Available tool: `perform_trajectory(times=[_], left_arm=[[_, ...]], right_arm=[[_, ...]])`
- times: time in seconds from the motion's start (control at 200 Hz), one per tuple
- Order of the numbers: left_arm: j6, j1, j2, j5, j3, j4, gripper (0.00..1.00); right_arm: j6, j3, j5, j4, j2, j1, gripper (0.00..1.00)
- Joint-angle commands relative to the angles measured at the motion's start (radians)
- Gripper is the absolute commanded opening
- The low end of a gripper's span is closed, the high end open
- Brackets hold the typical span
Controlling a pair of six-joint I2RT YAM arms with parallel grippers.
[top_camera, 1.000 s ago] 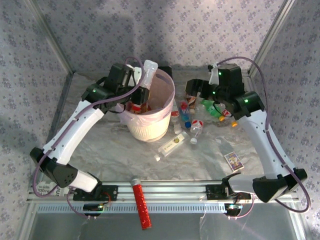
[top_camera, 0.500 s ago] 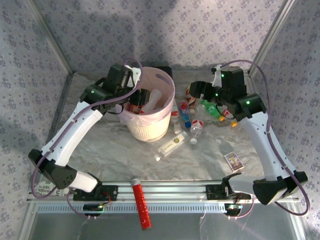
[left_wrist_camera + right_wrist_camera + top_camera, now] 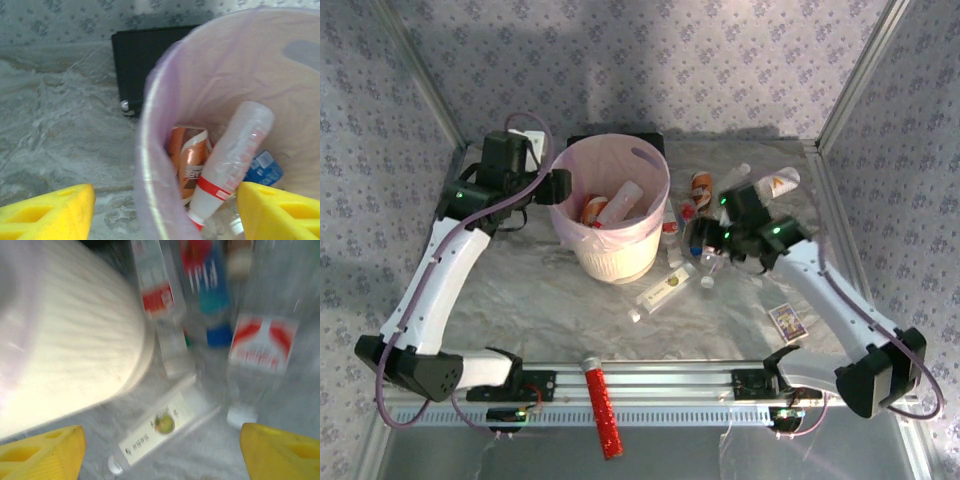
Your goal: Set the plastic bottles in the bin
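The right wrist view was blurred: the bin (image 3: 65, 340) was cut off at the left, and beside its ribbed lower part a red-labelled bottle (image 3: 262, 347) and a blue-capped bottle (image 3: 212, 290) were made out, their print unreadable. The right gripper (image 3: 160, 450) was spread wide above them, nothing grasped. The left gripper (image 3: 162, 215) was likewise released, straddling the bin's rim. Inside, a clear red-banded bottle (image 3: 230, 155) half hid an orange-labelled bottle (image 3: 187, 157). The table had a flat grey marbled surface, enclosed by patterned walls (image 3: 650, 60)
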Motion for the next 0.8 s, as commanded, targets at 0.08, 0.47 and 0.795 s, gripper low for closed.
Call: perform_trajectory(times=[0.08, 0.47, 0.795], left_arm=[[-0.030, 0.038, 0.028, 0.061, -0.048, 0.060, 0.76], [-0.027, 0.055, 0.065, 0.080, -0.090, 0.082, 0.78], [-0.024, 0.073, 0.064, 0.091, -0.129, 0.094, 0.78]], right_arm=[[0.287, -0.189, -0.005, 0.161, 0.017, 0.087, 0.85], [0.329, -0.201, -0.011, 0.285, 0.199, 0.089, 0.92], [0.346, -0.231, 0.010, 0.308, 0.294, 0.092, 0.93]])
